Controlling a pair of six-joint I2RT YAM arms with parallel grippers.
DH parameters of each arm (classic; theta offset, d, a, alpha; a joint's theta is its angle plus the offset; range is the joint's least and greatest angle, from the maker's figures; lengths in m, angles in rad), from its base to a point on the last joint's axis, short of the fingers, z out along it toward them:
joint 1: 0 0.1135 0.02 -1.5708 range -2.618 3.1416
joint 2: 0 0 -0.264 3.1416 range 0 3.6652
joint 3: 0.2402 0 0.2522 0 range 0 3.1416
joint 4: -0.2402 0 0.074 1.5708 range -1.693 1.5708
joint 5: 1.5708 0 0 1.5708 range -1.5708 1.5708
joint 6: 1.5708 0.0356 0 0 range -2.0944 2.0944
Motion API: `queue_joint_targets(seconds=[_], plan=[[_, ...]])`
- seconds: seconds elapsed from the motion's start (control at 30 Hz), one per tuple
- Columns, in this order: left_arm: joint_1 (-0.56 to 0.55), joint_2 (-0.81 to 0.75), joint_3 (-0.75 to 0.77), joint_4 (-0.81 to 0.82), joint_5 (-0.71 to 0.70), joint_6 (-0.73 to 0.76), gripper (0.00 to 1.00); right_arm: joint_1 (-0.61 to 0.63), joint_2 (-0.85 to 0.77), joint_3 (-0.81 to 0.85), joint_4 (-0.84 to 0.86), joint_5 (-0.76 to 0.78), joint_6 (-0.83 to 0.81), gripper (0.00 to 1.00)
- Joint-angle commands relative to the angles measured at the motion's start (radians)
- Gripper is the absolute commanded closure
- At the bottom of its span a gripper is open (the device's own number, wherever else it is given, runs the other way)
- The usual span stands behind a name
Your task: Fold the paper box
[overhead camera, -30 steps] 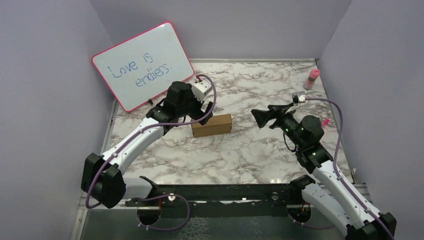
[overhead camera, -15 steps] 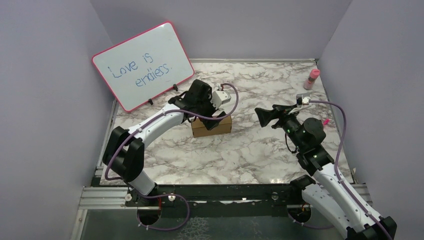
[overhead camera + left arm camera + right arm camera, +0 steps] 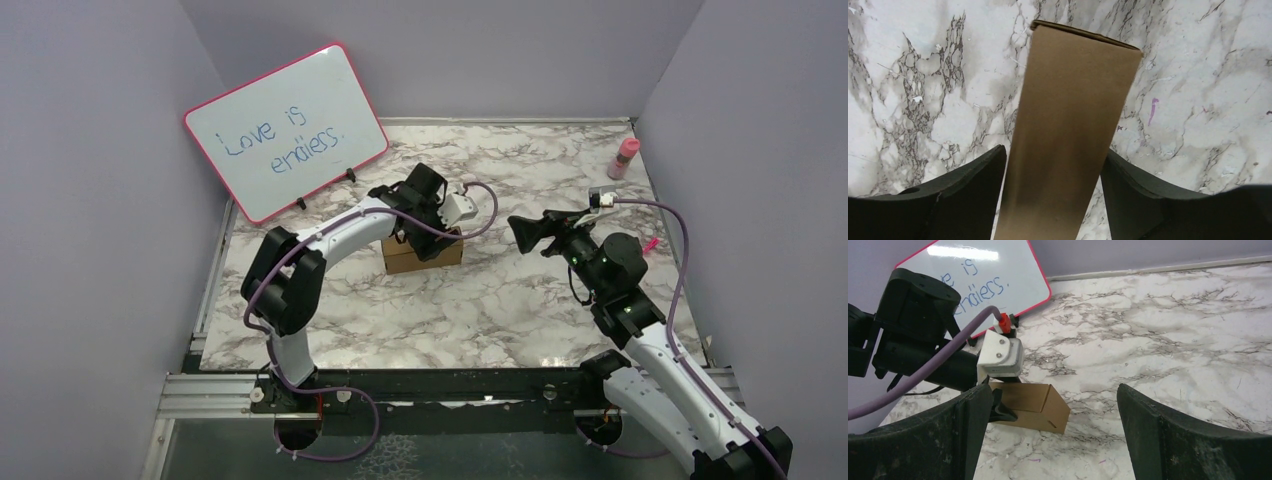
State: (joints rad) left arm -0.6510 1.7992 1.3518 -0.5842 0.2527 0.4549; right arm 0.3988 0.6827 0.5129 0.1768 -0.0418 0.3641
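Brown box (image 3: 425,255), a closed carton, lies on the marble table (image 3: 520,310), a little left of centre in the top view. Left gripper (image 3: 425,240) sits over the box, with its fingertips hidden there by the wrist. Right gripper (image 3: 522,235) hangs right of centre, well apart from the box, jaws wide and holding nothing. Whiteboard (image 3: 290,130) leans at upper left. Pink bottle (image 3: 625,157) stands at upper right.

Left wrist view: the box runs from bottom centre to upper centre, between the two black fingers (image 3: 973,190). Each finger sits against or just beside a long side. Whether the jaws press on it cannot be told.

Right wrist view: both fingers (image 3: 1168,440) stand wide apart at the lower corners. The box lies on the table, lower left of centre. The left gripper is above it and the whiteboard is at upper left.
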Motion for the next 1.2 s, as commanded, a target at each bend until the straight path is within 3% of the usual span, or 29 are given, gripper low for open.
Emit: queue_joint_targets(seconds=[0.0, 0.2, 0.33, 0.53, 0.83, 1.17], plan=[[-0.042, -0.001, 0.041, -0.037, -0.122, 0.029, 0.37, -0.004, 0.002, 0.001, 0.001, 0.013, -0.016, 0.00], [-0.068, -0.018, 0.051, -0.034, -0.292, 0.030, 0.57, -0.003, -0.005, 0.000, 0.000, 0.015, -0.016, 0.00], [-0.083, -0.002, 0.054, -0.004, -0.490, 0.019, 0.59, -0.003, -0.008, -0.001, -0.002, 0.017, -0.016, 0.00], [-0.119, 0.042, -0.008, 0.174, -0.777, 0.020, 0.60, -0.003, -0.015, -0.002, -0.005, 0.022, -0.016, 0.00], [-0.195, 0.099, -0.126, 0.351, -0.856, -0.033, 0.56, -0.003, -0.018, -0.002, -0.009, 0.025, -0.014, 0.00], [-0.245, 0.087, -0.095, 0.318, -0.839, -0.083, 0.20, -0.003, -0.026, -0.001, -0.012, 0.027, -0.010, 0.00]])
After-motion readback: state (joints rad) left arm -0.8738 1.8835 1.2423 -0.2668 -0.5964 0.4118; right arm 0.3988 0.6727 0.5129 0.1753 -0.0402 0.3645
